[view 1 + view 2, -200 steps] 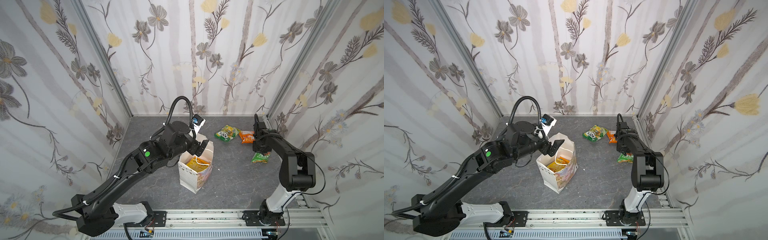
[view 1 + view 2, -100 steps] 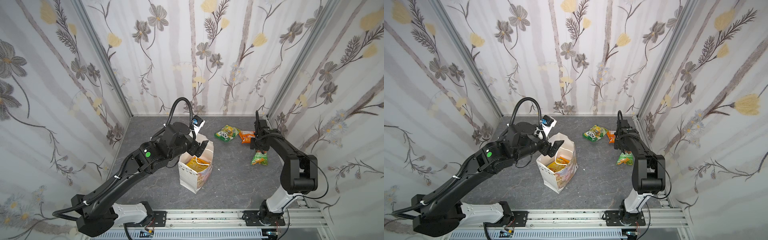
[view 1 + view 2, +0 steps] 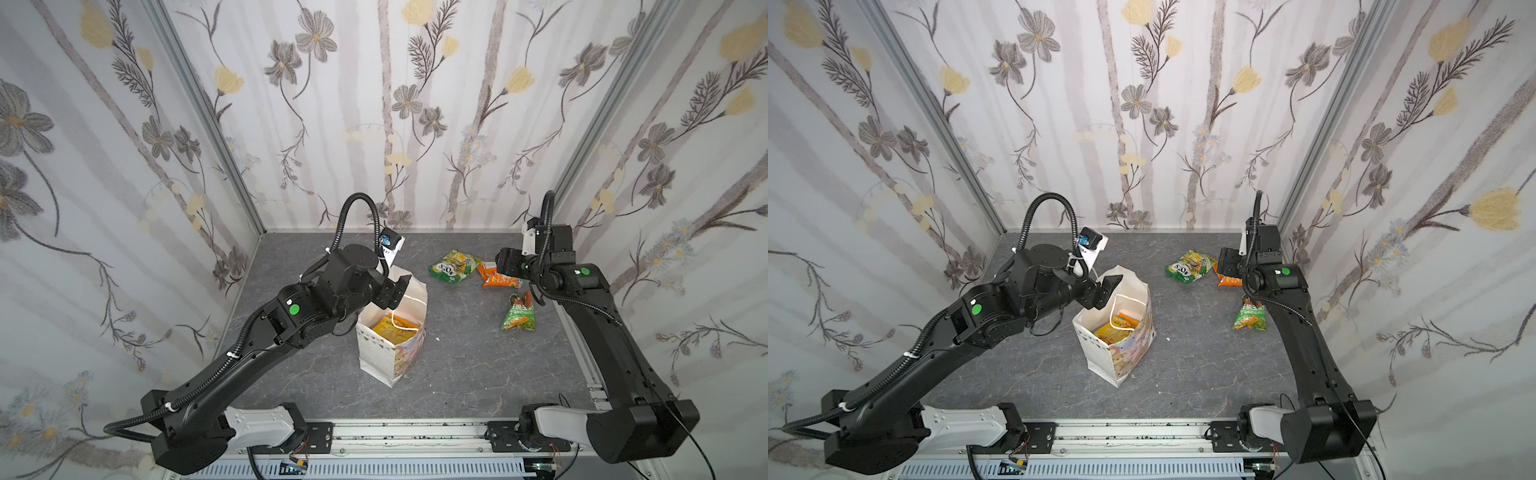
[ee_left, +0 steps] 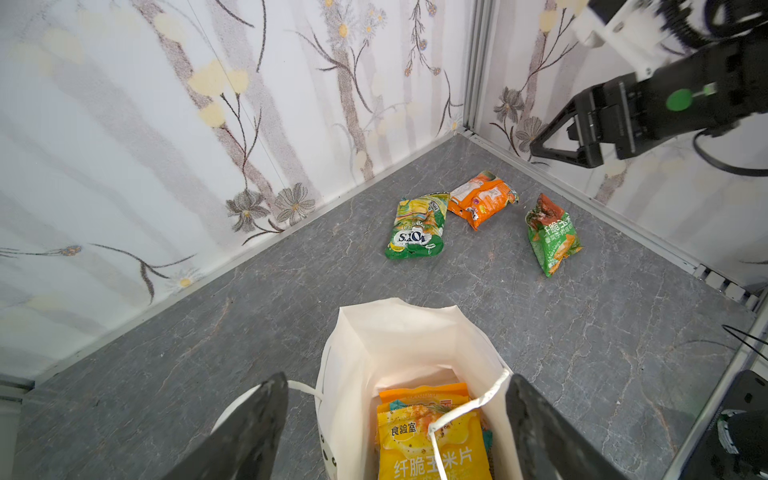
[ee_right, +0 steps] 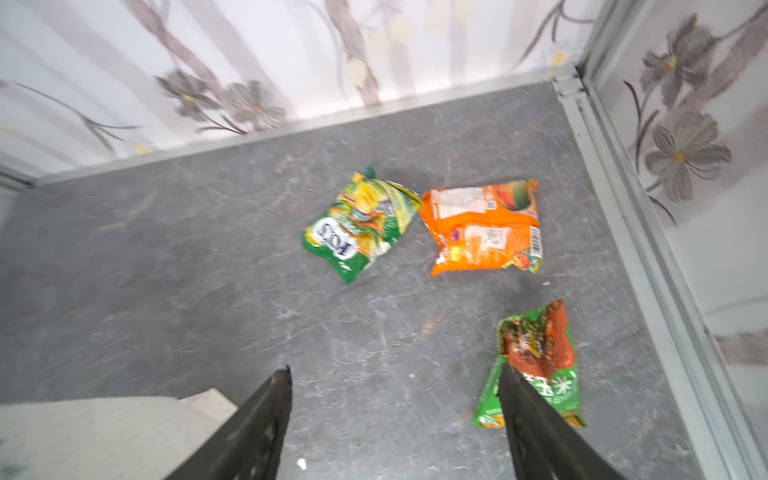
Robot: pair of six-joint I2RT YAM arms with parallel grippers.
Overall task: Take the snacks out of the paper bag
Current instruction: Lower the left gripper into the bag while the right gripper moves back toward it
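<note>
Standing upright at centre frame in both top views, the bag (image 3: pixel 388 359) holds a yellow packet (image 4: pixel 409 457). Green-yellow (image 3: pixel 453 266), orange (image 3: pixel 498 280) and green-orange (image 3: pixel 519 313) packets lie on the surface (image 3: pixel 457 374) at upper right. Left fingers (image 4: pixel 257 424) hang spread wide at the bag's rim, empty. Right fingers (image 5: pixel 266 415), spread and empty, hang near the green-orange packet.

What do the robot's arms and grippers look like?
Black throughout: left arm and right arm have white base links, a round green sticker each, and ribbed black cable hoses at the wrists; left gripper and right gripper have wedge-shaped fingers.
</note>
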